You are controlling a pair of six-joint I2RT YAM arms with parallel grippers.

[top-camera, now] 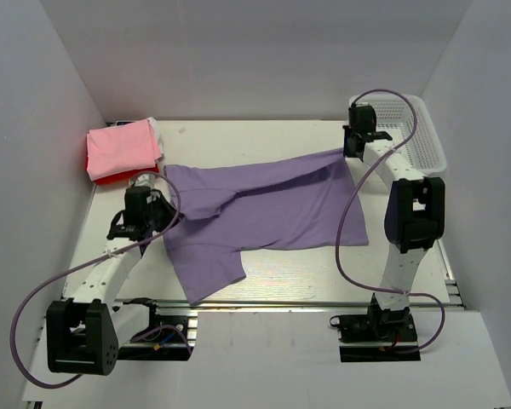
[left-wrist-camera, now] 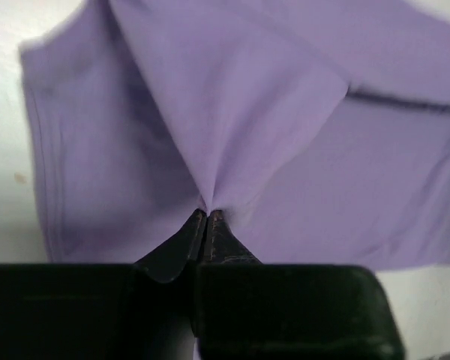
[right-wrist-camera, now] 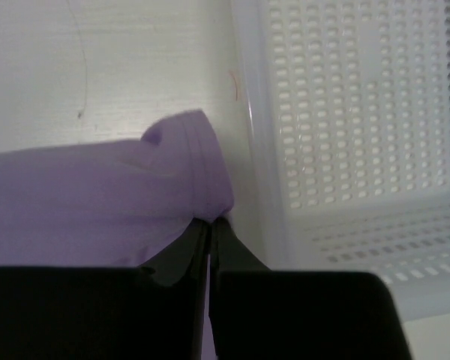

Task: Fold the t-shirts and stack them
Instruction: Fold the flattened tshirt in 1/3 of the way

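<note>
Left fingers (left-wrist-camera: 181, 244): closed, pinching a fold of the lavender t-shirt (top-camera: 264, 209) at its left edge, in the middle left of the top view. In the wrist view the cloth fanned upward from the tips.
Right fingers (right-wrist-camera: 184, 251): closed on a hemmed corner of the same shirt, in the upper right of the top view, just beside the basket (top-camera: 422, 136).
Lavender t-shirt: lay across the centre of the tabletop (top-camera: 307, 277), drawn out between the two grips. A crease ran through its middle and a broad flap reached toward the lower left.
Pink t-shirt (top-camera: 122, 146): was folded in the upper left of the top view and rested on the red t-shirt (top-camera: 111, 177).
Red t-shirt: sat under the pink one, with only its left and lower edges showing.
Basket: was white mesh and stood in the upper right corner of the tabletop.
</note>
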